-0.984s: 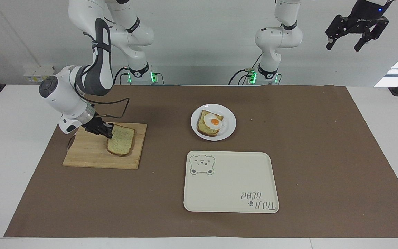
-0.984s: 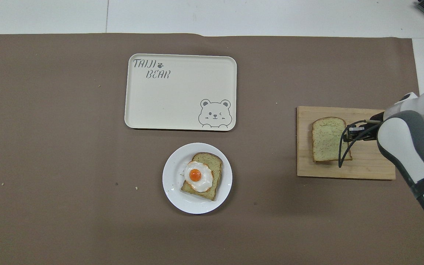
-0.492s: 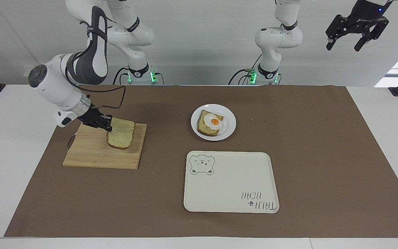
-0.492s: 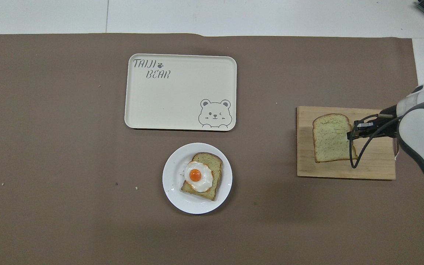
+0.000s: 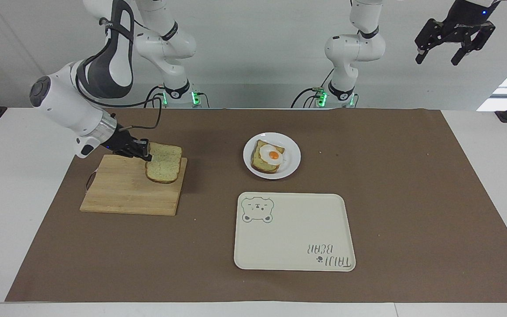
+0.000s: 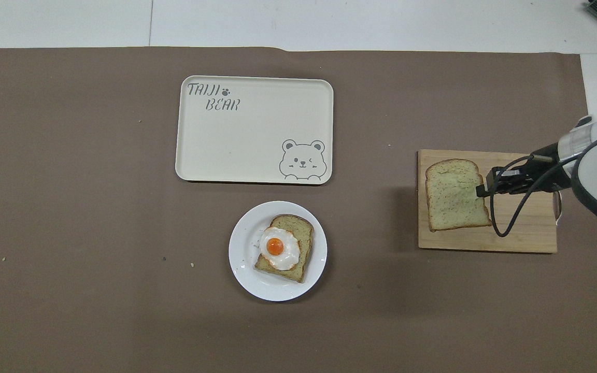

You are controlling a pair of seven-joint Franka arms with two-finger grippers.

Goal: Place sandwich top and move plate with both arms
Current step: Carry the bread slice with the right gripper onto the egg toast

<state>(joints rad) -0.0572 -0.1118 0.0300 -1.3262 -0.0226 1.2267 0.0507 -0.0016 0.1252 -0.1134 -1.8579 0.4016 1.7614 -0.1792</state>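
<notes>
right claw [image 5: 145, 155] grips sandwich top [image 5: 164, 162] above cutting board [image 5: 121, 193]; left claw [image 5: 455, 37] open, waiting.

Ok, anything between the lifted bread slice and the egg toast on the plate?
Nothing visible. The right hand holds the sandwich top over the cutting board; only bare brown mat lies before the plate.

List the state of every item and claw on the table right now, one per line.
sandwich top: gripped at one edge, lifted over the cutting board.
right claw: shut on the sandwich top, over the board.
left claw: raised clear of the table, waiting.
plate: on the table, holding the egg bread.
egg bread: lying on the plate, uncovered.
cutting board: flat on the table.
tray: flat, nothing on it.
</notes>
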